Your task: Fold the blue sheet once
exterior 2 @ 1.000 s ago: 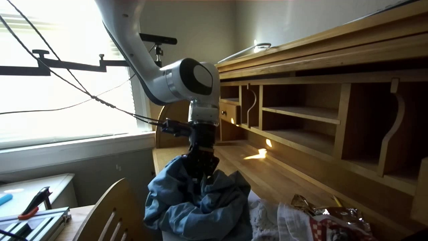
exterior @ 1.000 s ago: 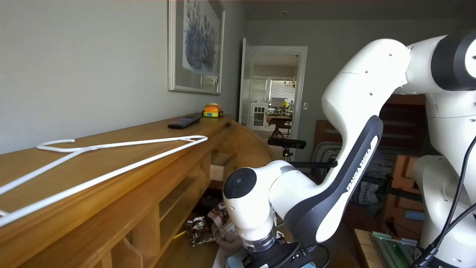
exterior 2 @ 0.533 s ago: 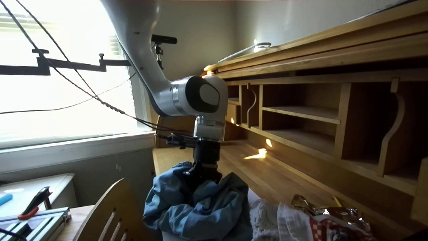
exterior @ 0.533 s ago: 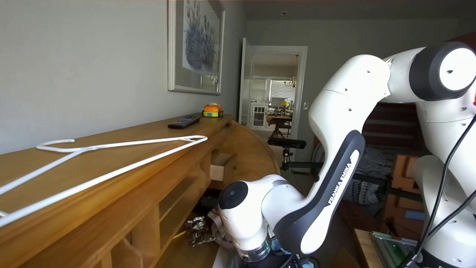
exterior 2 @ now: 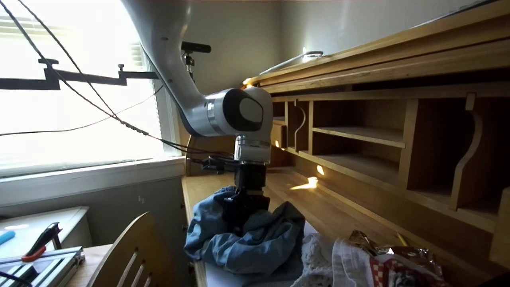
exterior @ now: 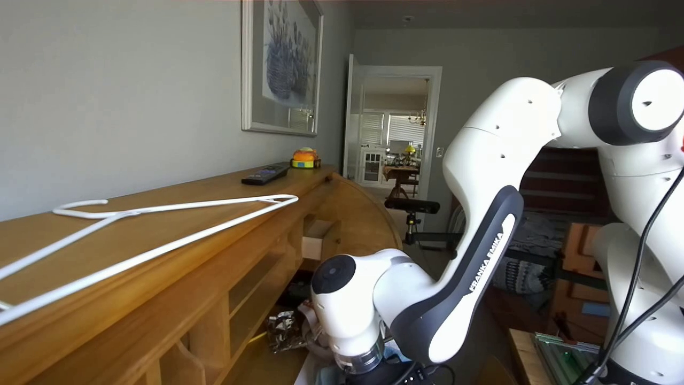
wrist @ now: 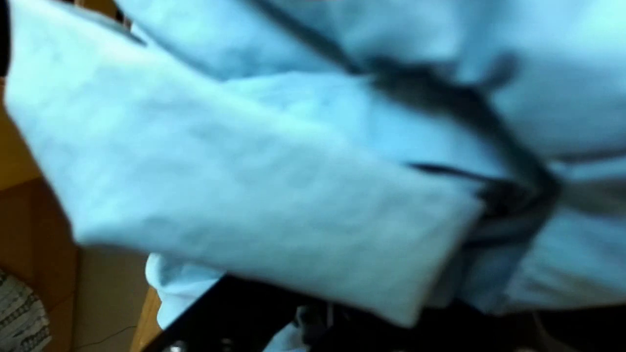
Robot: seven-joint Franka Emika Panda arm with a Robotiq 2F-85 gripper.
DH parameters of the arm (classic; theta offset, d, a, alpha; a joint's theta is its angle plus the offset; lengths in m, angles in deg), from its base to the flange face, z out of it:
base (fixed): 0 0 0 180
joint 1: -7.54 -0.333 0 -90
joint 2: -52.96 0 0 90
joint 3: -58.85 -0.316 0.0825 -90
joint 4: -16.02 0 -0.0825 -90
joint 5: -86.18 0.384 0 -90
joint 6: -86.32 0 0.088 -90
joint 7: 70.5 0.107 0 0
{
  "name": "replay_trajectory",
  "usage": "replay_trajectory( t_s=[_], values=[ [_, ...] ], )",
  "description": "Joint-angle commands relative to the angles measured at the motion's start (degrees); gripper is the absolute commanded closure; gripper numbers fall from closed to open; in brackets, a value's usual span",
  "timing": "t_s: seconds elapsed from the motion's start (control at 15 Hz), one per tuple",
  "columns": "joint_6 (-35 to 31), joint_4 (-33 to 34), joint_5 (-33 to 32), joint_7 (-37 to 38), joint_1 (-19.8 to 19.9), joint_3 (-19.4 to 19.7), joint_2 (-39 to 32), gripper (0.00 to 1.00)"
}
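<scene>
A wooden desk (exterior 2: 293, 205) holds a crumpled blue sheet (exterior 2: 255, 253).
The gripper (exterior 2: 241, 225) pokes into the sheet; its fingertips are hidden, so I cannot tell if they pinch it. Just beside the sheet is white cloth (exterior 2: 317, 257); farther off, shiny foil (exterior 2: 416, 254).

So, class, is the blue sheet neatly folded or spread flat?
Neither: the blue sheet is bunched; an exterior view shows it crumpled and heaped.
</scene>
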Motion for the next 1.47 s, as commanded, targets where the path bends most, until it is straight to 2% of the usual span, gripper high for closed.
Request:
replay_trajectory(
  t_s=[0.0, 0.27, 0.33, 0.6, 0.8, 1.0, 1.2, 1.33, 1.4],
  values=[
    [-4.8, -0.8, -0.7, -5.5, -0.1, 0.7, 3.3, 0.29],
    [-5.9, -2.4, 0.4, -12.4, 0.7, 0.5, 8.1, 0.02],
    [-6.3, -2.7, 0.8, -14.3, 0.9, 0.3, 9.1, 0.0],
    [-9.0, -4.8, 5.3, -23.5, 2.0, -1.7, 13.3, 0.0],
    [-11.8, -8.2, 6.9, -31.5, 2.3, -2.7, 18.9, 0.0],
    [-5.0, -9.0, 16.4, -44.0, 3.5, -4.7, 23.4, 0.0],
    [1.1, -9.3, 23.4, -54.0, 4.1, -4.5, 28.0, 0.0],
    [5.4, -8.7, 23.5, -55.2, 4.3, -4.3, 30.1, 0.0],
    [2.7, -7.1, 21.2, -52.1, 4.3, -4.7, 26.5, 0.0]
  ],
)
